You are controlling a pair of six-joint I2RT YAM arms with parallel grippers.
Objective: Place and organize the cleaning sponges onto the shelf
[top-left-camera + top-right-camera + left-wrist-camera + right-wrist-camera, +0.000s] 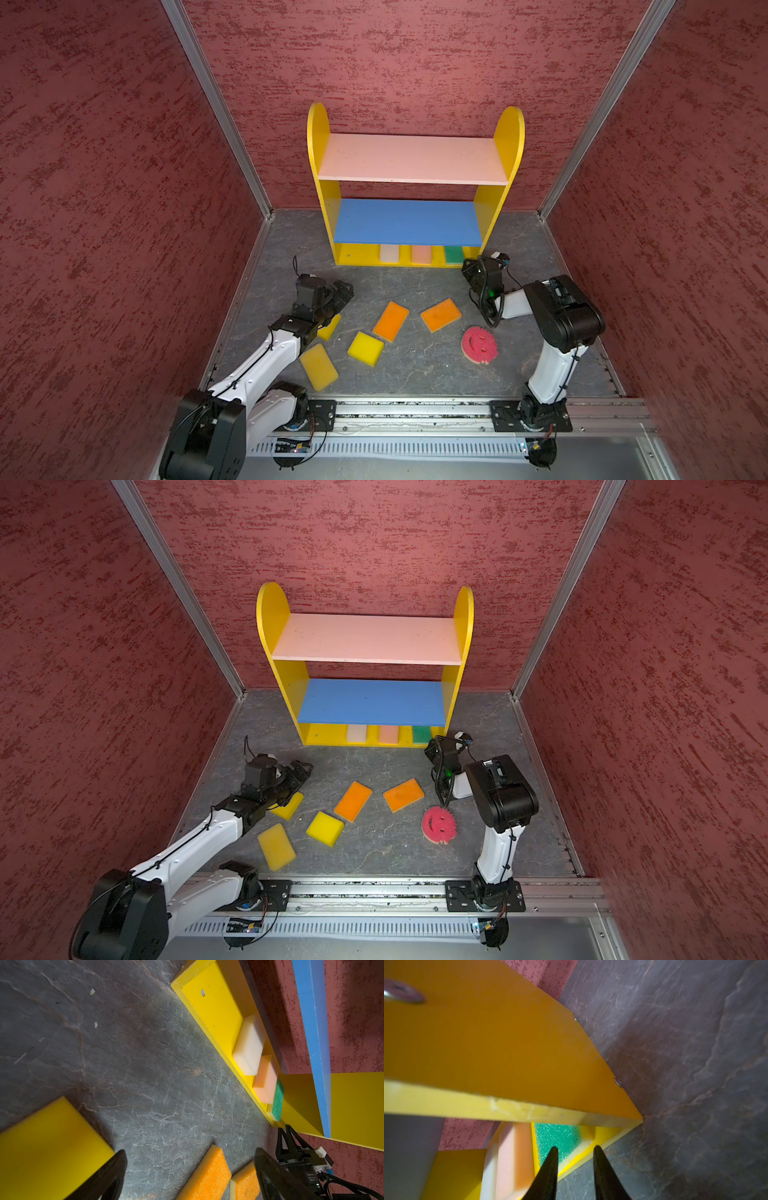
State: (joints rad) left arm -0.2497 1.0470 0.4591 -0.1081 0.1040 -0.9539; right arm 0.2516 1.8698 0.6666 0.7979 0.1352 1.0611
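**Fig.** Cream sponge (389, 253), peach sponge (422, 254) and green sponge (454, 252) are seated on the bottom board of the shelf (415, 160), mid-frame in both top views. Loose sponges (391, 321) are scattered at lower centre. Left gripper (189, 1157) and right gripper (575, 1148) are shown parted and empty. The light, squashy foam is judged best pinched across its width.

— The orange sponge (207, 1176) is showing open-pored, matt foam, and the green sponge (558, 1136) is looking coarser, almost gritty.
— The shelf (509, 137) is gleaming like smooth painted board; the table (415, 365) is reading as matt, veined stone, the wall (374, 62) as rough plaster.
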